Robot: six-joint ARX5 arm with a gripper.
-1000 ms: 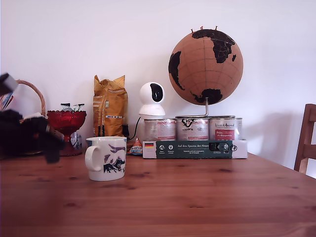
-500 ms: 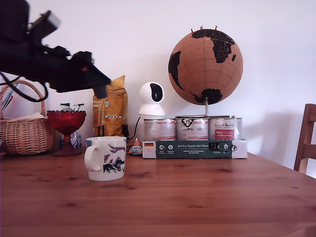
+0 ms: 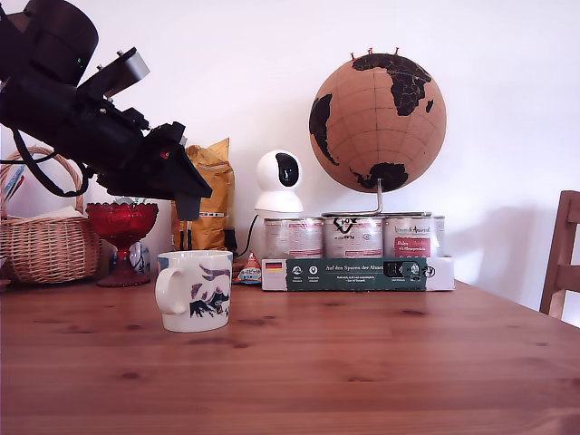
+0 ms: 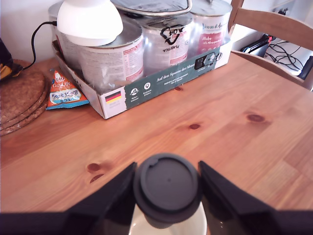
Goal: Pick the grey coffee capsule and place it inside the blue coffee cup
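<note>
The grey coffee capsule [image 4: 166, 182] is clamped between my two black fingers [image 4: 113, 196], its flat round end facing the wrist camera. My gripper [image 4: 166, 196] is shut on it. Directly beneath the capsule shows a slice of the blue coffee cup's cream rim and inside [image 4: 141, 228]. In the exterior view the cup [image 3: 195, 290] stands on the wooden table with its handle toward that view's left. The gripper [image 3: 188, 207] hangs a short way above the cup's rim, tilted downward. There the capsule cannot be made out against the dark fingers.
A red glass goblet [image 3: 121, 222] and a wicker basket [image 3: 45, 240] stand at the exterior view's left, behind the arm. A yellow bag [image 3: 204, 195], a white camera [image 3: 278, 181], a carton of cans [image 3: 358, 272] and a globe [image 3: 378, 122] line the back. A chair [image 3: 562, 254] stands at the right edge.
The arm rose from table level at the exterior view's left, then swung right and down, so that it is now over the cup. The cup has not moved.
</note>
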